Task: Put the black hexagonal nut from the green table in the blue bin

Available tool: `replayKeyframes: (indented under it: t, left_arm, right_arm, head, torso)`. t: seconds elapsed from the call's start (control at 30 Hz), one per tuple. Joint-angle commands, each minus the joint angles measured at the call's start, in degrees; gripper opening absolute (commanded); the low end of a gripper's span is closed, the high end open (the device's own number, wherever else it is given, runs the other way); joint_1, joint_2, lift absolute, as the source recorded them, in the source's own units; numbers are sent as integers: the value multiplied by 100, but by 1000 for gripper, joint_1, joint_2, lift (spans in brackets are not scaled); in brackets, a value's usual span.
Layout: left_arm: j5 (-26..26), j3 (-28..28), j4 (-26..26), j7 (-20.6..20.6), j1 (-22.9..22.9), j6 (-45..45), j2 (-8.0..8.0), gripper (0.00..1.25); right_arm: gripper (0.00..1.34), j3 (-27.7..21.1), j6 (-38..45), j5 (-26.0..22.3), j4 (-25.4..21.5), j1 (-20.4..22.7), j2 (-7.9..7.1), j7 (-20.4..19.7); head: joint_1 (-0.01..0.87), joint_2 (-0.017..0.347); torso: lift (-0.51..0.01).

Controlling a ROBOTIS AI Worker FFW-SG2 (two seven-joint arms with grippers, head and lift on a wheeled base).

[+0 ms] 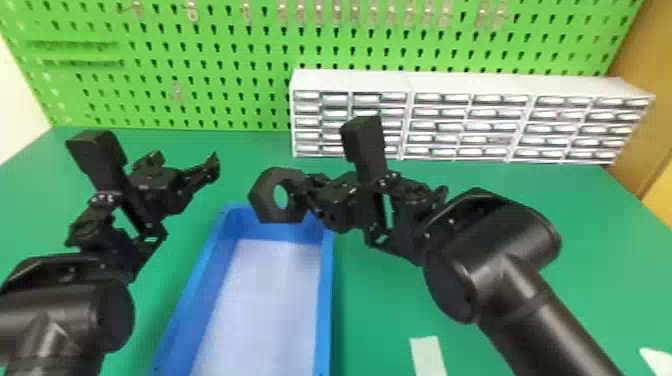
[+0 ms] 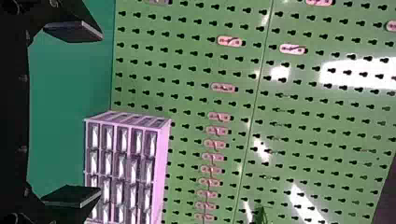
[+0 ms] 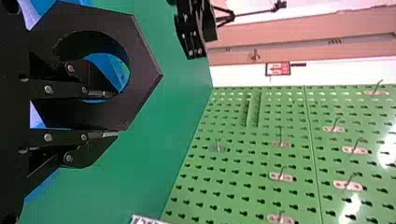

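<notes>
Black tubular right arm (image 1: 540, 310) nearest, its gripper (image 3: 115, 114) clamps the black hexagonal nut (image 1: 261, 200) seemingly above the blue plastic bin (image 1: 325, 300) at its far end, so drawing it robotward looks right, while the left gripper (image 2: 100, 114) holds its fingers apart.

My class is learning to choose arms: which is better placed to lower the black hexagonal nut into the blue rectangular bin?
Right, I'd judge: the right gripper holds the nut near the far end of the bin, while the left gripper is open and empty, left of it.
</notes>
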Motion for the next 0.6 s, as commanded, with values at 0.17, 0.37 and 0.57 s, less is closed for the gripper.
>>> replayKeyframes:
  t: [0.17, 0.37, 0.57]
  left_arm:
    - [-4, 2, 0, -8, 0, 13, 0, 1124]
    - [-4, 2, 0, 1, 0, 13, 0, 1124]
    - [-4, 2, 0, -8, 0, 13, 0, 1124]
  right_arm:
    - [321, 251, -13, -148, 0, -25, -48, 0]
    - [433, 321, -4, -157, 0, -43, -75, 0]
    - [991, 321, 49, -157, 0, -43, -83, -26]
  head:
    - [666, 32]
    - [666, 32]
    - [666, 32]
  torso:
    - [-100]
    - [-100]
    - [-100]
